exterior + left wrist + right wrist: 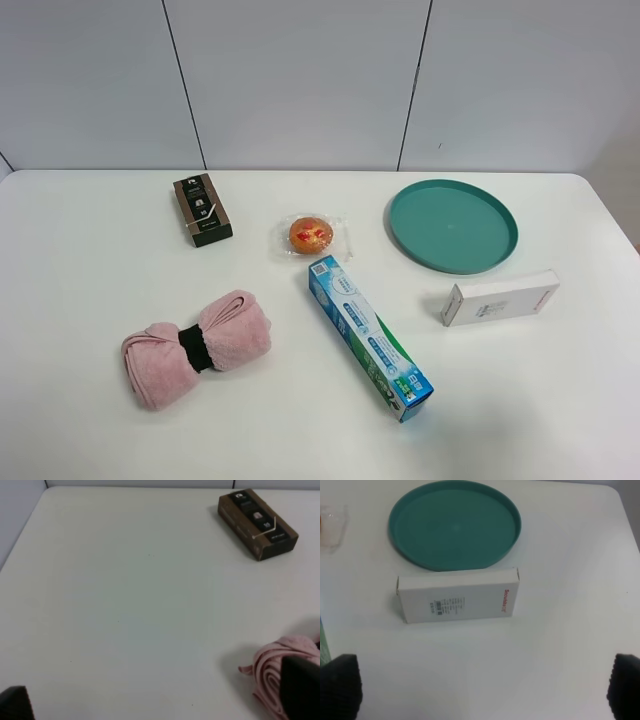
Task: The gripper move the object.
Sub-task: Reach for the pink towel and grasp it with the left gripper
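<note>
The object, a pink rolled towel point(235, 330) cinched by a black band, lies on the white table at the front left. Neither arm shows in the exterior high view. In the left wrist view the towel's end point(270, 672) lies close beside one black finger point(302, 687) of my left gripper point(157, 695), which is open and empty with its fingers wide apart. My right gripper point(482, 687) is also open and empty, hovering over bare table in front of a white box point(457, 595).
A brown box point(202, 209) stands at the back left and also shows in the left wrist view point(257, 524). A wrapped orange pastry point(311, 235), a green plate point(410, 235), the white box point(499, 297) and a blue toothpaste box point(368, 336) lie mid-table and right.
</note>
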`<state>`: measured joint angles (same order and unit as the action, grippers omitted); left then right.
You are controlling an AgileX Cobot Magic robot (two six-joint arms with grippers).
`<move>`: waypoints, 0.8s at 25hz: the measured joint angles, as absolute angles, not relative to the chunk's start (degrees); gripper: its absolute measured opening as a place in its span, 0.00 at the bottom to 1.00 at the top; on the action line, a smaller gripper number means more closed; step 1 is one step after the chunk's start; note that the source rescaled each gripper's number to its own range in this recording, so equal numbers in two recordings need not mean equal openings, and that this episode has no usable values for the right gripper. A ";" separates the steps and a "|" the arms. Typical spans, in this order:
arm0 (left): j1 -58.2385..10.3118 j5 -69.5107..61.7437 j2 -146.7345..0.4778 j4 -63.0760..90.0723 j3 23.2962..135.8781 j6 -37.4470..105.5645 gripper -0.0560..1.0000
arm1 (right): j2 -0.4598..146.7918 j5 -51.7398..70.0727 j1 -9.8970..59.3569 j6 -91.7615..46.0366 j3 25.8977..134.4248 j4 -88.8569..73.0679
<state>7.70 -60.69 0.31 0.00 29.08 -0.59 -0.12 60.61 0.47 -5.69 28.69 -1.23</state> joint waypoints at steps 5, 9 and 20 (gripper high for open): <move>7.70 -60.69 0.31 0.00 29.08 -0.59 1.00 | -0.12 60.61 0.47 -5.69 28.69 -1.23; 7.70 -60.69 0.31 0.00 29.08 -0.59 1.00 | -0.12 60.61 0.47 -5.69 28.69 -1.23; 7.70 -60.69 0.31 0.43 29.08 0.00 1.00 | -0.12 60.61 0.47 -5.69 28.69 -1.23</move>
<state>7.70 -60.69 0.31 0.43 29.08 0.00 -0.12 60.61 0.47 -5.69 28.69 -1.23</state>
